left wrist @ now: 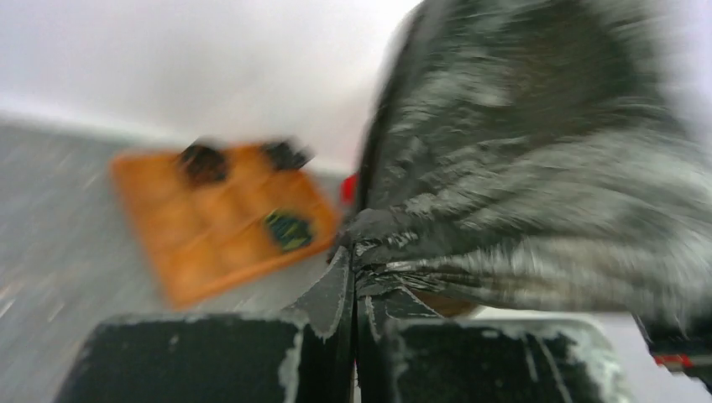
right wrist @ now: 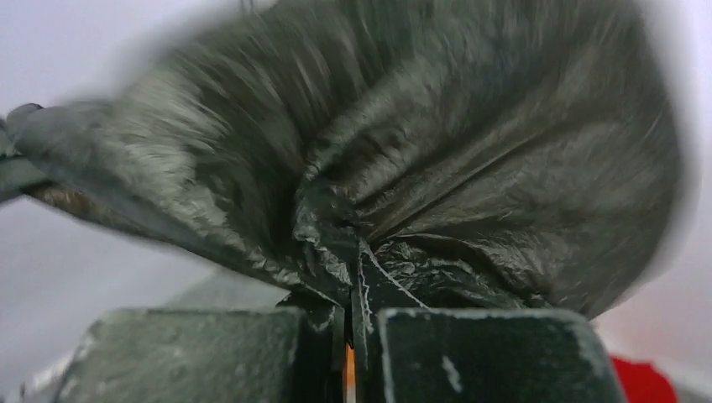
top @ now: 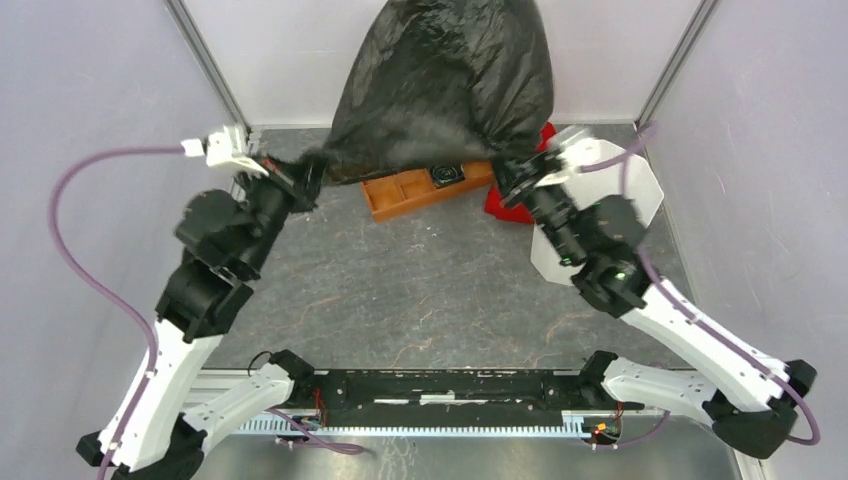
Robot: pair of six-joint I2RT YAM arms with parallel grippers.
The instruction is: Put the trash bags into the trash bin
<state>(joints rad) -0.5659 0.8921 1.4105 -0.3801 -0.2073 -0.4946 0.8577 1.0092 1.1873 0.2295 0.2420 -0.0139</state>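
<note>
**Top external view**
- Trash bag [top: 440, 80]: black, glossy and wrinkled. It is ballooned and held up in the air over the far edge of the table [top: 420, 300], strung between the two arms, and it is not in the bin.
- Left gripper [top: 305, 182]: pinched together on the bag's lower left corner, toward the far left corner of the table.
- Right gripper [top: 515, 180]: pinched together on the bag's lower right corner.
- Trash bin [top: 645, 185]: white with a faceted outline, near the right edge of the table. The right arm partly covers it, and it stands apart from the bag.
- Tray [top: 400, 195]: orange-brown with compartments, at the middle of the far edge. It lies below the bag, and one of the small dark items in it shows.
- Red cloth [top: 500, 205]: just right of the tray, under the right gripper.

**Left wrist view** (blurred)
- Left gripper [left wrist: 354, 317]: the jaws are together and clamped on a gathered fold of the trash bag [left wrist: 537, 168], which fills the right half of the view.
- Tray [left wrist: 218, 218]: on the table [left wrist: 50, 227], left of the bag. Dark items [left wrist: 288, 228] lie in three of its compartments, but what they are cannot be told.

**Right wrist view**
- Right gripper [right wrist: 359, 323]: the jaws are together and clamped on a bunched pleat of the trash bag [right wrist: 437, 151], which billows across almost the whole view.
- Red cloth [right wrist: 642, 378]: a sliver shows at the lower right.
</note>
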